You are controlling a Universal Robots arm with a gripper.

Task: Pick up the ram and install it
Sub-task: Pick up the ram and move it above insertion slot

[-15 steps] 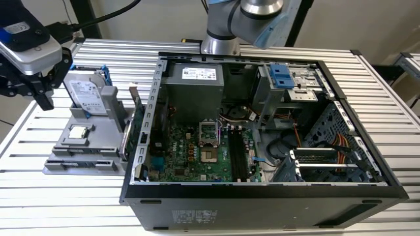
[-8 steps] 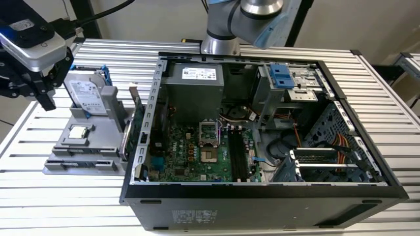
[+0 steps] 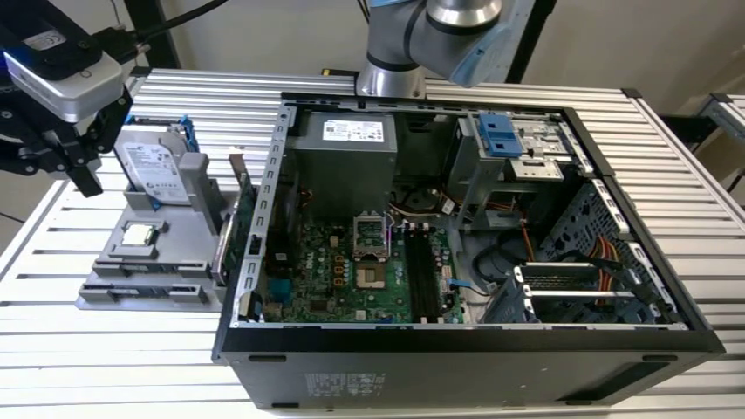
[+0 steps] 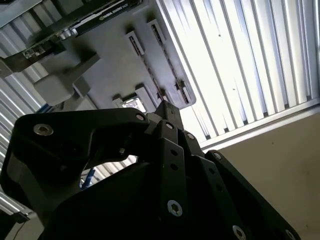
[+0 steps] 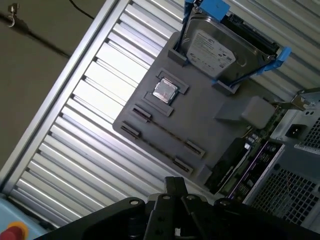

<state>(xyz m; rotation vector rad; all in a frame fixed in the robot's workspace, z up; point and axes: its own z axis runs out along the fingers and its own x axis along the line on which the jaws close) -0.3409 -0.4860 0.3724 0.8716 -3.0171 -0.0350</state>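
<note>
Task's thing: the long, narrow, dark circuit-board ram stick (image 5: 167, 131) was seen edge-on in the first wrist view, stood on its long edge between two small end clips of a flat grey plastic parts holder (image 5: 200, 107).
Neighbours: a small square silver processor chip (image 5: 164, 91) was seated just beside the ram on the same holder. A silver hard drive in a blue carrier (image 5: 212, 50) was propped at the holder's far end.
Support: the holder was laid on a slatted aluminium table (image 5: 85, 100).
End effector: the black linked-finger gripper (image 5: 175, 183) was seen with its tips pressed together and nothing pinched between them.
Gripper position: in the exterior view the gripper was held above the table at the exterior view's left, near the drive end of the holder and well apart from the ram.
Destination: an open black computer case (image 3: 466, 349) was laid on its side next to the holder, its green motherboard (image 3: 338, 279) and long black memory slots (image 3: 421, 271) exposed.
Progress: the pick-up was judged not yet made, since the ram was found in its holder.
Handling: the ram was judged light and stiff, yet thin, easily cracked if bent, and smooth on its faces.
Hold: a pinch across the two flat faces near the middle of the upper long edge was judged best, with the lower contact edge left free.
</note>
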